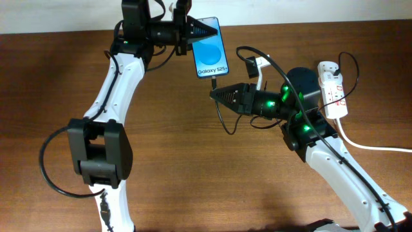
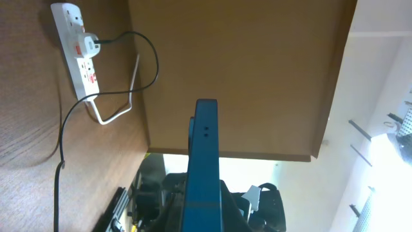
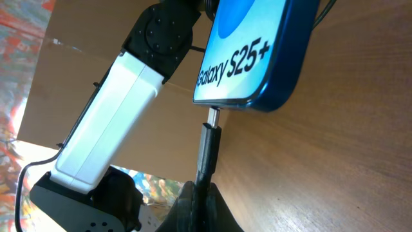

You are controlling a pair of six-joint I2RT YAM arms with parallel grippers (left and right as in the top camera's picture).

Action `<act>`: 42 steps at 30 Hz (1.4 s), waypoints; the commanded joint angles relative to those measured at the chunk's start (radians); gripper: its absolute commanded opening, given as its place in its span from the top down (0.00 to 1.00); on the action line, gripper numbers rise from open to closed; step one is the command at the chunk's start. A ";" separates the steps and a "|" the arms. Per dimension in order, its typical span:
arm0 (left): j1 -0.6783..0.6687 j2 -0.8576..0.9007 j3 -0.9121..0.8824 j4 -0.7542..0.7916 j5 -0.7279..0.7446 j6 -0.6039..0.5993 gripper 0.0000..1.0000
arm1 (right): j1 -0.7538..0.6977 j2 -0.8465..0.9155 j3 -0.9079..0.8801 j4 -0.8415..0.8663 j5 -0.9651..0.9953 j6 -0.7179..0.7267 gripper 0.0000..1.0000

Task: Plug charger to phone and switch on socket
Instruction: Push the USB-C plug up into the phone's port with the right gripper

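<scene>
The phone (image 1: 210, 47), blue screen reading "Galaxy S25+", is held at the table's far edge by my left gripper (image 1: 197, 30), which is shut on its top end. In the left wrist view the phone shows edge-on (image 2: 205, 161). My right gripper (image 1: 215, 94) is shut on the black charger cable (image 3: 207, 151) just below the phone. The metal connector tip (image 3: 212, 116) touches the phone's bottom edge (image 3: 251, 58). The white socket strip (image 1: 333, 87) lies at the far right with a plug in it and also shows in the left wrist view (image 2: 80, 51).
A thick white lead (image 1: 370, 145) runs from the strip toward the right edge. The thin black cable loops over the table (image 1: 225, 122) between phone and strip. A white camera bracket is fixed to my right arm.
</scene>
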 commanded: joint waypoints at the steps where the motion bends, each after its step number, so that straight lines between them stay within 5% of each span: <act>1: -0.025 -0.031 0.009 0.003 0.056 0.025 1.00 | -0.008 0.003 0.000 0.010 0.035 0.001 0.96; 42: -0.024 -0.031 0.009 0.010 0.090 0.051 1.00 | -0.029 0.003 0.000 -0.013 0.040 0.001 0.96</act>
